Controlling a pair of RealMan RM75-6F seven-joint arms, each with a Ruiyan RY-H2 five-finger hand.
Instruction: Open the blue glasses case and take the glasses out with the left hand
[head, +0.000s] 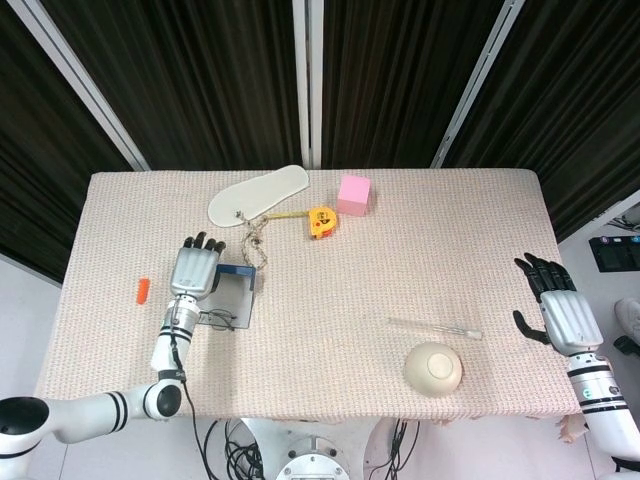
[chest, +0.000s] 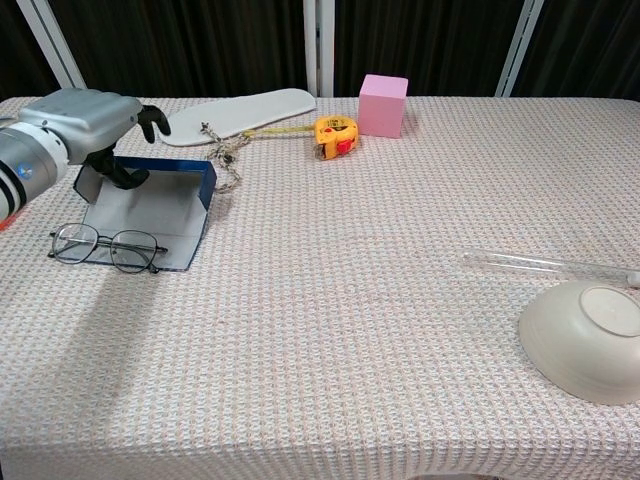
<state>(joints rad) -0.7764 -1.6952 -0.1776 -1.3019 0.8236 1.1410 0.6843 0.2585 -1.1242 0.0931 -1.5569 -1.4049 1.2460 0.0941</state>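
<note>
1. Chest view shows the blue glasses case (chest: 148, 207) lying open on the left part of the desk (chest: 350, 330), its lid standing up along the far edge and its grey inside facing up
2. The left robot hand (chest: 95, 125) hangs over the far left corner of the case, knuckles up, dark fingers (chest: 150, 117) curled down by the raised lid; whether they touch the lid cannot be told, and nothing is seen held in them
3. The glasses (chest: 105, 247) lie flat at the near edge of the case, lenses towards the camera, one lens on the cloth and the other overlapping the case's front flap, apart from the left robot hand
4. Head view shows the same layout from above: the left robot hand (head: 192, 270) covers the left part of the case (head: 236, 295), with the glasses (head: 218, 320) just below it
5. The right robot hand (head: 557, 305) sits at the right edge of the desk (head: 400, 230), fingers apart and holding nothing, well apart from the case
6. A white shoe insole (chest: 240, 114), a yellow tape measure (chest: 333, 135) and a pink cube (chest: 383, 104) lie along the far side
7. A clear tube (chest: 545, 264) and an overturned cream bowl (chest: 585, 338) lie on the near right
8. A small orange object (head: 142, 290) lies near the left edge in the head view
</note>
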